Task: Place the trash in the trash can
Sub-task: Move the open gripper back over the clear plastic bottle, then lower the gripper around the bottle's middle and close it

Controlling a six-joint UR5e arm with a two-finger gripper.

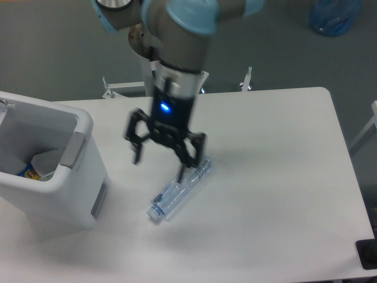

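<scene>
Black two-finger gripper (159, 165) at frame centre, slightly motion-blurred, fingers spread wide apart and empty, blue light lit on its body. One fingertip (180, 175) overlaps the upper end of the long clear plastic bottle (181, 186); contact cannot be judged from this view. Bottle lies on its side on the white table (277, 177), diagonal, pale cap toward lower left.

Large white rectangular plastic bin (44, 165) with grey side panel sits at left edge, well apart from the bottle. Inside it: crumpled clear plastic wrapper (47, 162) and, at the inner left, a bit of a colourful blue-orange packet (30, 174).
</scene>
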